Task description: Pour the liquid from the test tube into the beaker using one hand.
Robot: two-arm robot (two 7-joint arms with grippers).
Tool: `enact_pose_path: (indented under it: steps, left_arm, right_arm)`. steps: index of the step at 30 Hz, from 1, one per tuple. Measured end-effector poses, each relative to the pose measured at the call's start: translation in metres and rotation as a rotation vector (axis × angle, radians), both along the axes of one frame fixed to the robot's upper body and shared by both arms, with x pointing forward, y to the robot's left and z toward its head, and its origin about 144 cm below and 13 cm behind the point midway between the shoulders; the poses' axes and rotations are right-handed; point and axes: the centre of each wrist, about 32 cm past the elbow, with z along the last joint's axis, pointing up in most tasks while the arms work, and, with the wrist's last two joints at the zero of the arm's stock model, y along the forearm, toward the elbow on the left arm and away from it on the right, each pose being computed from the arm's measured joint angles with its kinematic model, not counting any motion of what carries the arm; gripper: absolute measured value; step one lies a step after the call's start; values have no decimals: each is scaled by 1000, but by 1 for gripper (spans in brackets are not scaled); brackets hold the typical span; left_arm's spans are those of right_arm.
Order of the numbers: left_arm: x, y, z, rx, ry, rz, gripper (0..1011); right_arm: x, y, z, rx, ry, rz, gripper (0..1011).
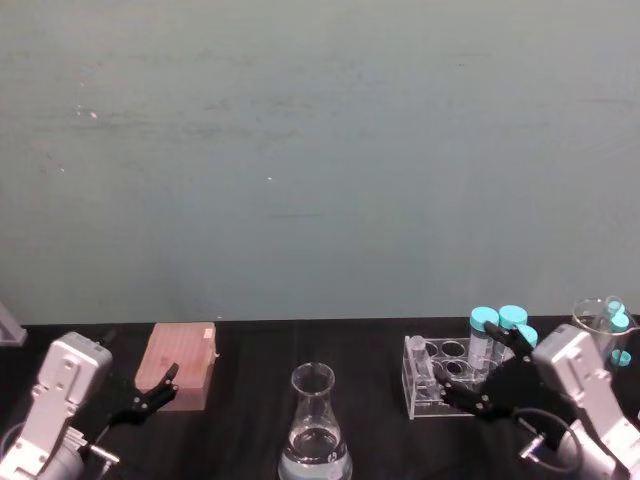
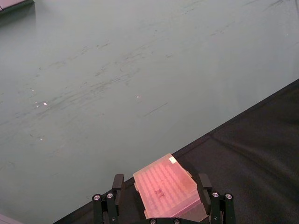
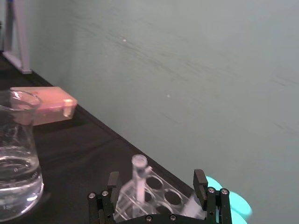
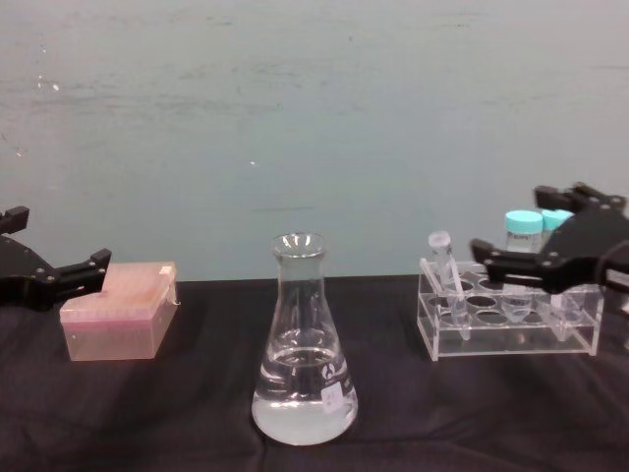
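Observation:
The test tube (image 4: 444,267), slim and clear, leans in the end hole of the acrylic rack (image 4: 511,339) nearest the beaker; it also shows as the test tube (image 1: 418,353) (image 3: 138,173). I cannot tell whether it holds liquid. The beaker (image 4: 303,344) (image 1: 316,430) (image 3: 14,154) stands upright at table centre with clear liquid (image 4: 300,398) in its base. My right gripper (image 4: 506,221) (image 1: 470,360) (image 3: 156,178) hovers open just in front of the rack, fingers either side of the tube's line, touching nothing. My left gripper (image 4: 59,236) (image 1: 150,395) (image 2: 160,179) stays open at the left.
A pink tip box (image 4: 118,315) (image 1: 180,365) (image 2: 166,191) sits just ahead of the left gripper. Teal-capped tubes (image 4: 523,224) (image 1: 485,320) stand in the rack's rear holes. A small glass vessel (image 1: 600,318) stands at the far right. The black cloth ends at a green wall.

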Motion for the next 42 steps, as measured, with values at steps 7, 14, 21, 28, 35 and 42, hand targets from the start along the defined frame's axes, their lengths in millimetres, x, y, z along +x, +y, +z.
enact_pose_path:
  steps: [7,14,21,28,35,42]
  left_arm:
    - [0,0,0,0,0,0,1000]
    - [0,0,0,0,0,0,1000]
    - [0,0,0,0,0,0,1000]
    - [0,0,0,0,0,0,1000]
    - [0,0,0,0,0,0,1000]
    - [0,0,0,0,0,0,1000]
  right_arm:
    - [14,12,-2,-36,-3,32,1004]
    - [31,23,-8,-82,-1,31,1004]
    - [41,28,-15,-103,1,33,1004]
    - [46,33,-19,-123,2,42,1004]
    - [47,36,-19,-131,1,43,1004]
    - [46,36,-20,-136,10,25,1004]
